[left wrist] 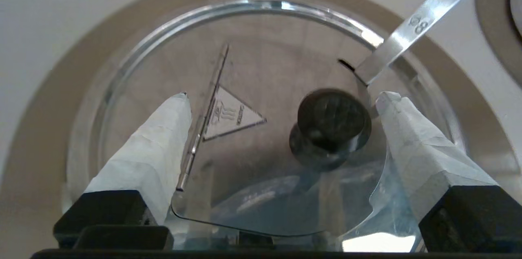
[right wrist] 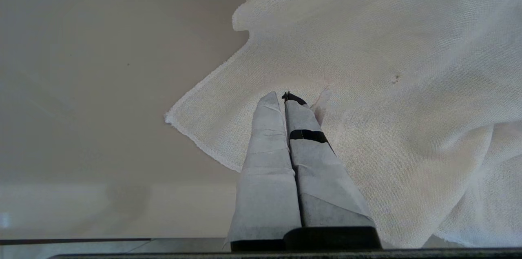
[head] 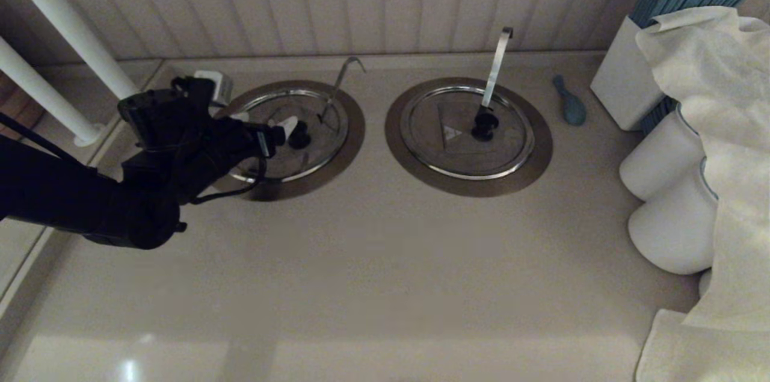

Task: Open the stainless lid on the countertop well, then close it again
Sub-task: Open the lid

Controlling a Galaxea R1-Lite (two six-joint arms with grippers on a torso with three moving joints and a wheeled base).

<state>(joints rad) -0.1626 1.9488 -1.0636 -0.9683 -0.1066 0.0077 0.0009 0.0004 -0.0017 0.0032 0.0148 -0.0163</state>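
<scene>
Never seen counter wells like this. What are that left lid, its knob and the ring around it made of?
The stainless lid looks like polished steel: it mirrors the left gripper, whose fingers are spread around the knob. The black knob seems matte plastic, though that is a guess. The countertop well's collar looks like brushed, brownish metal with a dull sheen.

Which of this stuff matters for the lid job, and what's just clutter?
Job: stainless lid, its black knob, countertop well, left gripper open either side of the knob.
Lying about: twin lid, blue utensil, white cloth, white jars; right gripper parked over the cloth.
</scene>
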